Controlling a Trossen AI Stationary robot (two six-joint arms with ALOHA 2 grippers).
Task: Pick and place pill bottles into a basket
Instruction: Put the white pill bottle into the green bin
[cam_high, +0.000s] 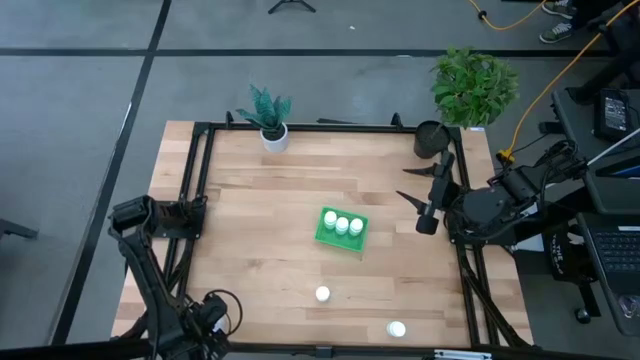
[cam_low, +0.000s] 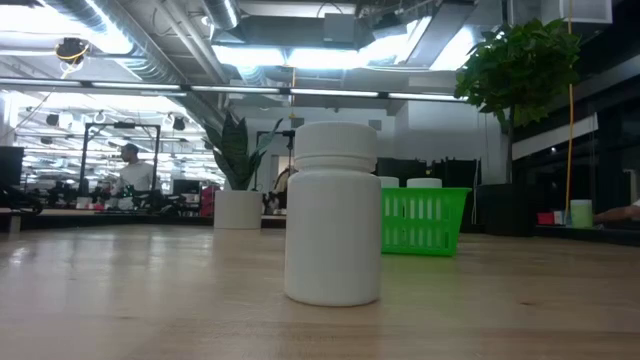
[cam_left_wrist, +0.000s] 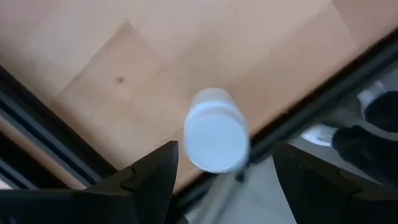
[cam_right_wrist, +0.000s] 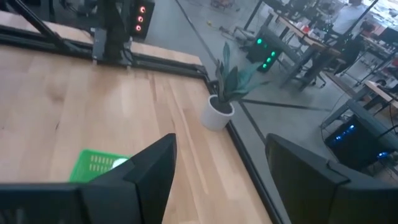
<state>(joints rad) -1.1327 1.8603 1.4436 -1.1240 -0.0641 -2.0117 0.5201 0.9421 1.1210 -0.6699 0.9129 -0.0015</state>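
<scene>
No text, label, brand, number or sign can be read anywhere. The small white cylindrical plastic pill bottle (cam_low: 331, 213) nearest the low camera appears blank on the side it shows, and the bright green rectangular plastic basket (cam_low: 422, 221) carries no lettering.

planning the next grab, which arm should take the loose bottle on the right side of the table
Right. The right gripper hangs open on that bottle's side; the left gripper straddles another bottle.
</scene>
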